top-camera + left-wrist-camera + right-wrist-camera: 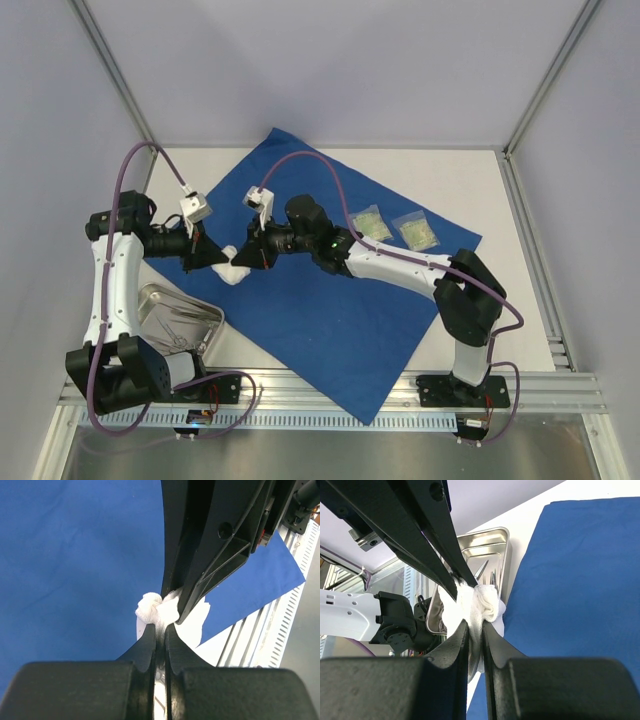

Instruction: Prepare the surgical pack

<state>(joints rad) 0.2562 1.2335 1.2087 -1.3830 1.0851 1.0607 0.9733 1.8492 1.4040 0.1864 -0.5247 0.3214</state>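
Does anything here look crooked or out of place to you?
Yes. The blue drape lies skewed on the table, one corner lapping over the front rail. Both arms' jaws are also shut on the same small white gauze wad.
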